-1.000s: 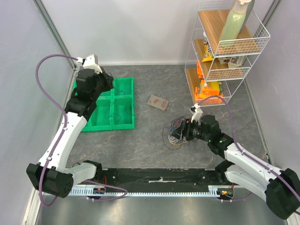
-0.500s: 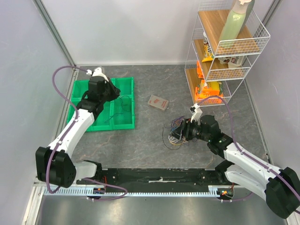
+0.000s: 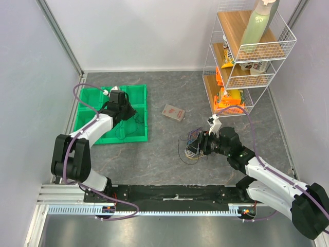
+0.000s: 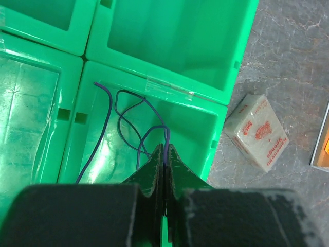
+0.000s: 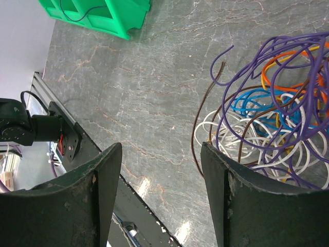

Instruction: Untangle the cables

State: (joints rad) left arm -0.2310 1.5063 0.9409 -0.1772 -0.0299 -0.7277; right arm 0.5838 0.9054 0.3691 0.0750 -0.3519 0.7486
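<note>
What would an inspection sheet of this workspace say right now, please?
Surface: grey marbled tabletop, no damage seen.
Job's things: tangled bundle of thin coloured wire loops on the tabletop; one loose purple wire in a compartment of the green plastic tray.
Clutter: small wrapped block with red print, beside the tray.
Grippers: left gripper shut on the purple wire over the tray; right gripper open, beside the bundle.
Cables: lilac hoses run along both arms.
Surroundings: white wire shelf rack holding a bottle and snack packets.
</note>
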